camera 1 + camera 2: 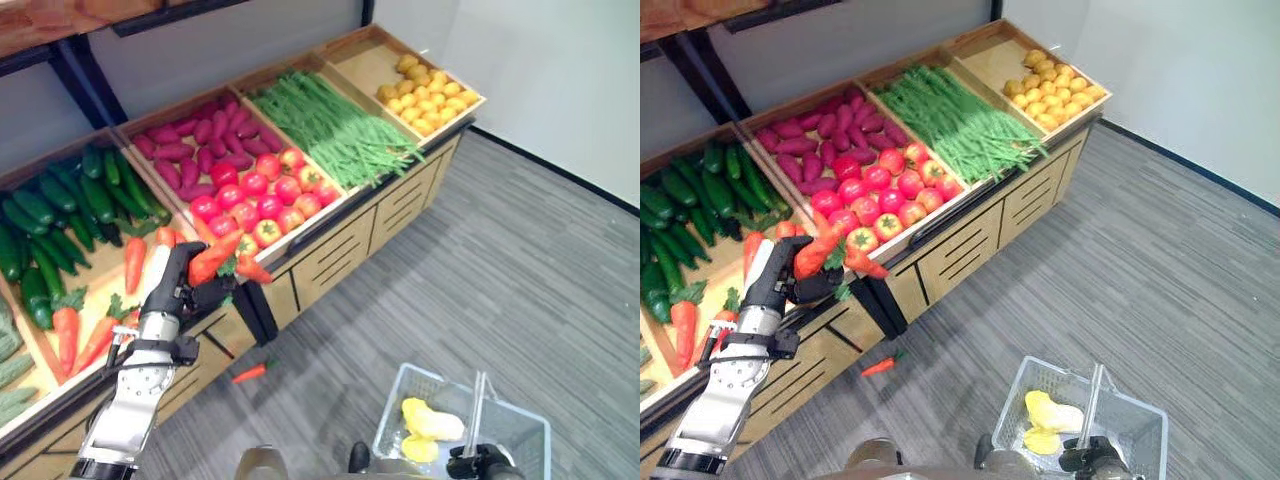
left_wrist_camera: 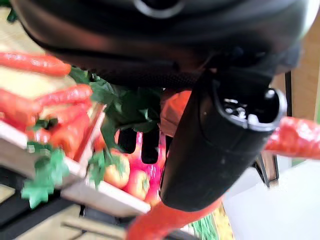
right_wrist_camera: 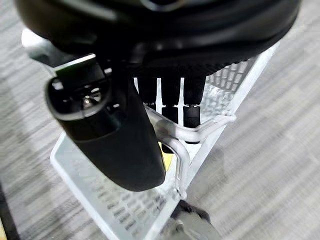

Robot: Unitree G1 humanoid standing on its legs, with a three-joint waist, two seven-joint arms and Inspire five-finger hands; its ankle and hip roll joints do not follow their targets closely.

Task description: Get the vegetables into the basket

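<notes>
My left hand [image 1: 178, 285] curled around carrots [image 1: 214, 259] above the shelf edge, my right hand [image 3: 150, 100] gripping the basket [image 1: 520, 430] handle (yellow vegetables [image 1: 432, 424] inside), one carrot on the floor [image 1: 250, 373].

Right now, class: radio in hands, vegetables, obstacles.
Left hand shut on carrots. Right hand shut on basket handle. One carrot on floor.
</notes>
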